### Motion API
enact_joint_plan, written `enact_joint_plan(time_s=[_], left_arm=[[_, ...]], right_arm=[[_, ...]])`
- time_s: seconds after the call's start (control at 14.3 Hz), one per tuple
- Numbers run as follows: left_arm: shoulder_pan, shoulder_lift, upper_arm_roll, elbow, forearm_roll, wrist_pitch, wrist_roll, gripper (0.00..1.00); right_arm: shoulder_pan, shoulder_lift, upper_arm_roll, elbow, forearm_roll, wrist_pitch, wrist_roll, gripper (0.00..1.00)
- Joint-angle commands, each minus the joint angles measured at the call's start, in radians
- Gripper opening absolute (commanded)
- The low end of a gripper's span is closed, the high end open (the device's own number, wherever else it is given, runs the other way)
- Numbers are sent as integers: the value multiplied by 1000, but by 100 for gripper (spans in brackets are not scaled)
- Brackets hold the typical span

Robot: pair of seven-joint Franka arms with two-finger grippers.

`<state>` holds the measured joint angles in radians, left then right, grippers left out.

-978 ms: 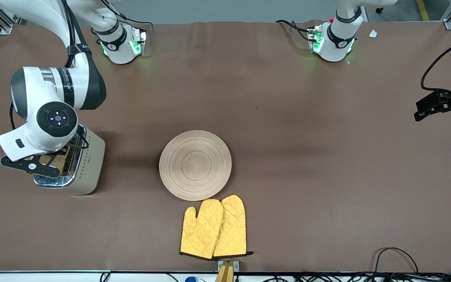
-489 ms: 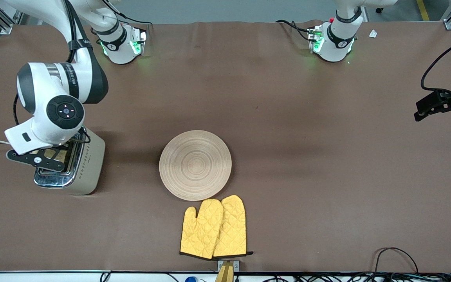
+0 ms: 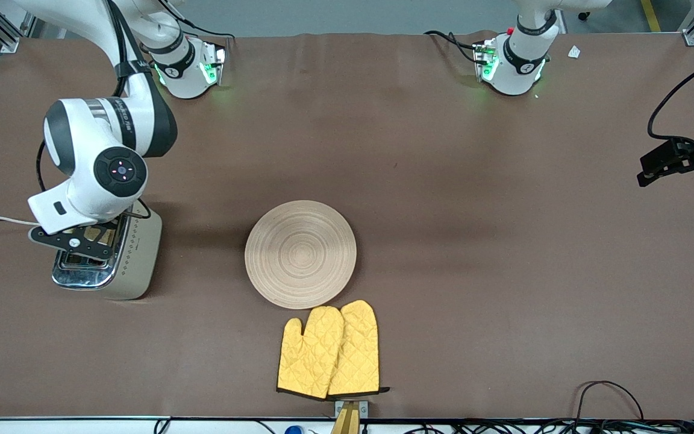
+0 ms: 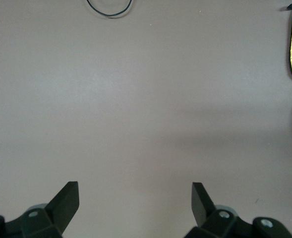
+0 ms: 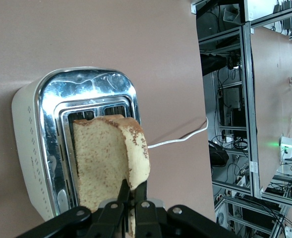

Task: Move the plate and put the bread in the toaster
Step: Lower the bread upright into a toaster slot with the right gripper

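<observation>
Right wrist view: bread point(image 5: 106, 163) over toaster point(image 5: 41, 148).

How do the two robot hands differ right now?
The right gripper is shut on the bread, while the left gripper is open and holds nothing. The right gripper hangs over the toaster; the left waits above bare table at its own end. Both are dark with two fingers.

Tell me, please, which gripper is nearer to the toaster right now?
Right. The right gripper hangs directly over the toaster, shut on the bread. The left gripper waits open at the left arm's end of the table.
</observation>
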<state>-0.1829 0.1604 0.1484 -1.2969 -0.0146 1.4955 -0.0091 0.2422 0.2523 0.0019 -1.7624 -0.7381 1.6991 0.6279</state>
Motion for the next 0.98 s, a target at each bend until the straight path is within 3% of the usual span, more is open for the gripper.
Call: enact_joint_plan(time_s=[0.0, 0.35, 0.91], left_arm=[[-1, -13, 3, -9, -15, -1, -12, 100], [-1, -15, 3, -9, -15, -1, -14, 100], [-1, -18, 2, -15, -15, 3, -20, 100]], right_arm=[[5, -73, -2, -114, -27, 59, 45, 0], [2, -56, -2, -106, -81, 120, 93, 0], [-38, -13, -2, -135, -70, 217, 128, 0]])
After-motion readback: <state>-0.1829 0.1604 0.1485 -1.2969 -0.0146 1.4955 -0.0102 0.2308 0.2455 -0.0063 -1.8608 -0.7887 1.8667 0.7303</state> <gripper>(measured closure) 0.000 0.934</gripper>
